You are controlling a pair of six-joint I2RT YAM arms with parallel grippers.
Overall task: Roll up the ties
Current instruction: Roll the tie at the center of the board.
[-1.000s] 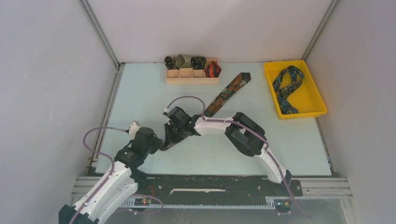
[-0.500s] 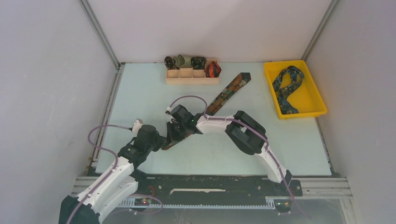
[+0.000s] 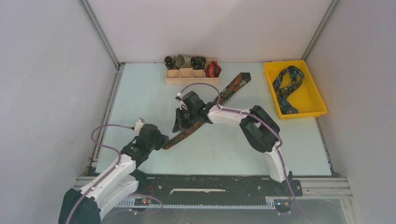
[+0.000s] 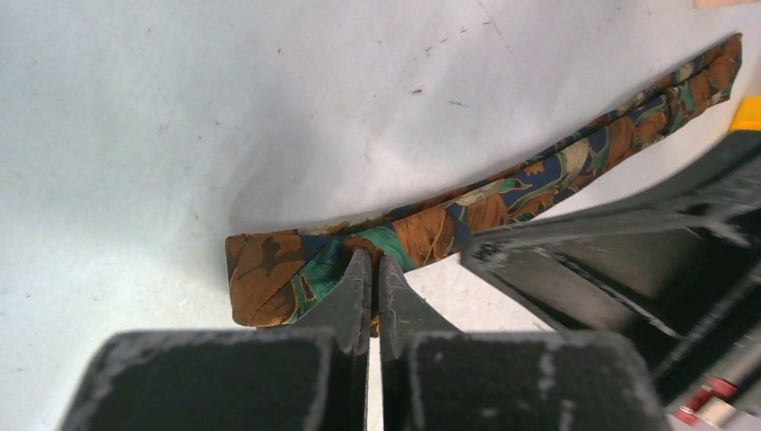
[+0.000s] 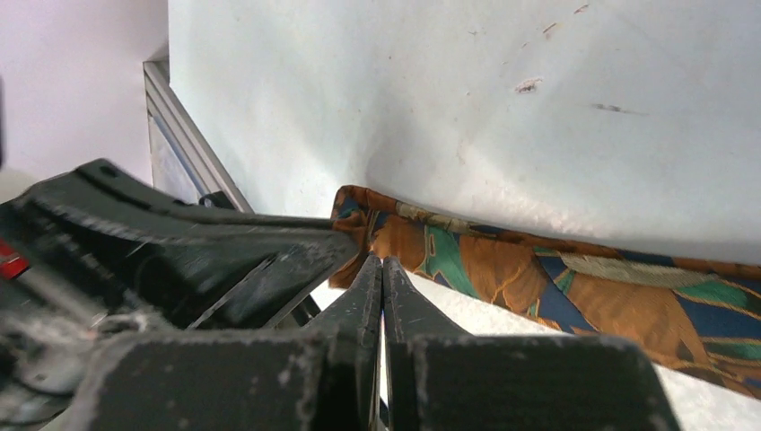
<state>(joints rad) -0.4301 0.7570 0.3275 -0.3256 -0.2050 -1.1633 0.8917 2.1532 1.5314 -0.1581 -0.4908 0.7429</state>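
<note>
**Top view.** You see the brown-orange-green tie [image 3: 231,88] stretched flat on a diagonal across the table [image 3: 140,93]. Its far end lies near the wooden organizer [image 3: 192,80] and its near end lies at the left gripper [image 3: 162,141]. The right gripper [image 3: 181,127] stands at the strip a little farther along. Rolled ties [image 3: 187,61] sit along the organizer's far side. A navy-teal tie [image 3: 286,86] lies loose in the yellow bin [image 3: 317,100].

**Left wrist view.** Your left fingers are pressed together, with their tips on the near edge of the tie's blunt end. You cannot tell whether fabric is nipped between them.

**Right wrist view.** Your right fingers are likewise pressed together. Their tips meet the tie's near edge close to its end, with the left gripper's black body just beside.
</note>
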